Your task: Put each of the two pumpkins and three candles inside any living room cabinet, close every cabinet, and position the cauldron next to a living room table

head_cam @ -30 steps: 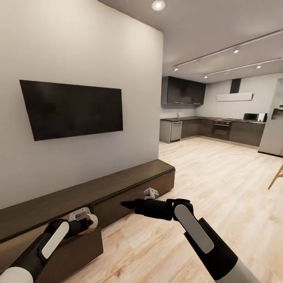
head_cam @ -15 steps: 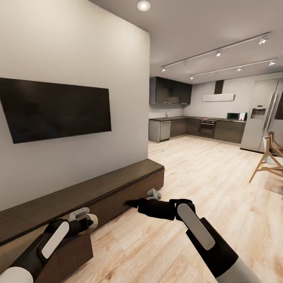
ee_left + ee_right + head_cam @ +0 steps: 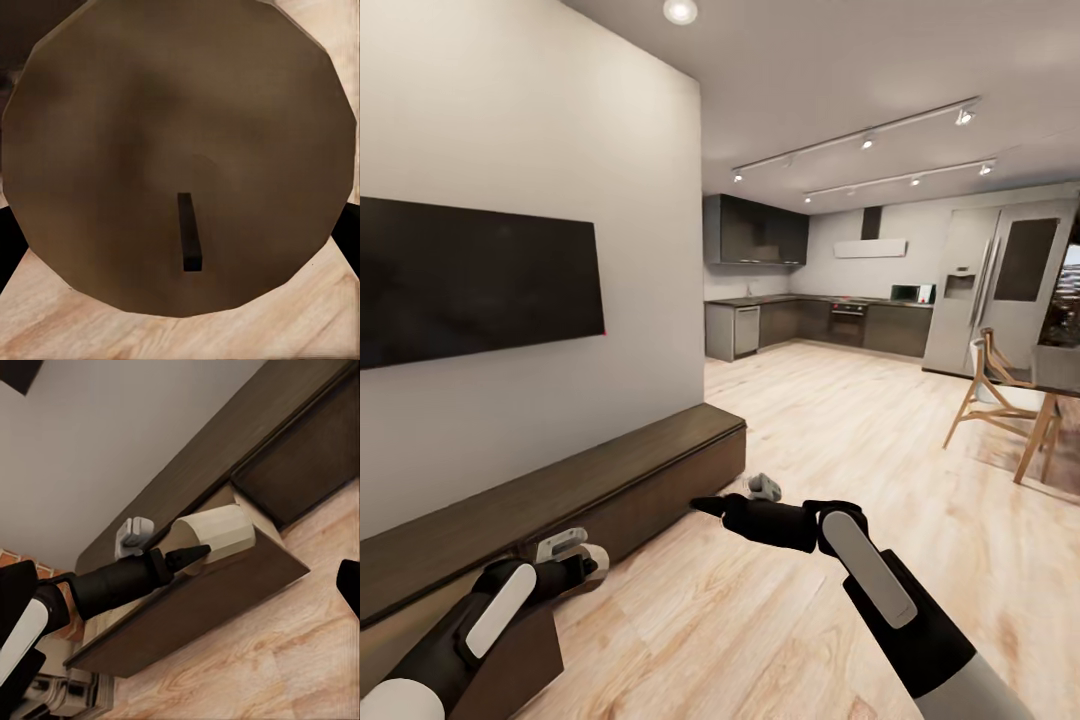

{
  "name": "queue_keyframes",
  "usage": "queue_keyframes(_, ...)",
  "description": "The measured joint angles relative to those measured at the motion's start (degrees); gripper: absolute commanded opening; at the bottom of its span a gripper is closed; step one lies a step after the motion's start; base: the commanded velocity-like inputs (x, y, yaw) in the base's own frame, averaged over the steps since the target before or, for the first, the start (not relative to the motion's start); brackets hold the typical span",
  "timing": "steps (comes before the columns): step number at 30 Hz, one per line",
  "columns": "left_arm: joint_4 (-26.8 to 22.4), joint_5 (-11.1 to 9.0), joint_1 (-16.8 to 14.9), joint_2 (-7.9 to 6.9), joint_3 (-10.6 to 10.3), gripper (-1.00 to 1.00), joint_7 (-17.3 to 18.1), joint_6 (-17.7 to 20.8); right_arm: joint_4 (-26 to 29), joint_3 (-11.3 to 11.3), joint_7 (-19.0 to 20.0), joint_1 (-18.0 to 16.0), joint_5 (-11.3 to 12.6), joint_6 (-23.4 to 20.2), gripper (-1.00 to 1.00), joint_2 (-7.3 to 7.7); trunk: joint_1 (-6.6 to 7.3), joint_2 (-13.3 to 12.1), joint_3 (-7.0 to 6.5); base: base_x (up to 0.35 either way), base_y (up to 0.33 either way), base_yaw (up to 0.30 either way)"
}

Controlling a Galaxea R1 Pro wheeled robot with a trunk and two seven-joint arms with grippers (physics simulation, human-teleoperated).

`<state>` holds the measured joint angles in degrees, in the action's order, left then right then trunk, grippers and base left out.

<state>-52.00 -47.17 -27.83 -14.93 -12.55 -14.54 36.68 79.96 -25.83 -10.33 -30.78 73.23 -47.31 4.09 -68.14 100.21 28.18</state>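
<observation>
The left gripper (image 3: 575,560) is clamping a pale cylindrical candle (image 3: 214,535) over the open drawer (image 3: 225,600) of the cabinet (image 3: 610,480); its brown end and dark wick (image 3: 190,240) are facing the left wrist camera. The right gripper (image 3: 705,506) is hovering above the wooden floor (image 3: 810,440), its opening impossible to judge. Farther off, the wall television (image 3: 470,280) and kitchen (image 3: 830,320) are showing no readable writing.

Open-plan home — wall TV (image 3: 475,280), kitchen (image 3: 810,320), seemingly fridge (image 3: 1000,285)

No legible text, no labels, no brand marks, no numbers, no signs on any surface, appliance or object in the views
</observation>
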Motion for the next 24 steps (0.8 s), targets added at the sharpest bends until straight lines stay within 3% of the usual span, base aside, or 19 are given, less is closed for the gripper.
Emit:
queue_keyframes(17, 0.0, 0.1, 0.0, 0.05, 0.0, -1.0, 0.0, 0.0, -0.4, 0.1, 0.2, 0.0, -0.1, 0.0, 1.0, 0.1, 0.0, 0.0, 0.0, 0.003, 0.0, -0.289)
queue_keyframes(24, 0.0, 0.6, 0.0, 0.04, -0.1, -1.0, -0.1, 0.0, -0.4, 0.1, 0.2, 0.0, -0.1, 0.0, 1.0, 0.1, 0.03, 0.0, 0.0, 0.227, 0.0, -0.289)
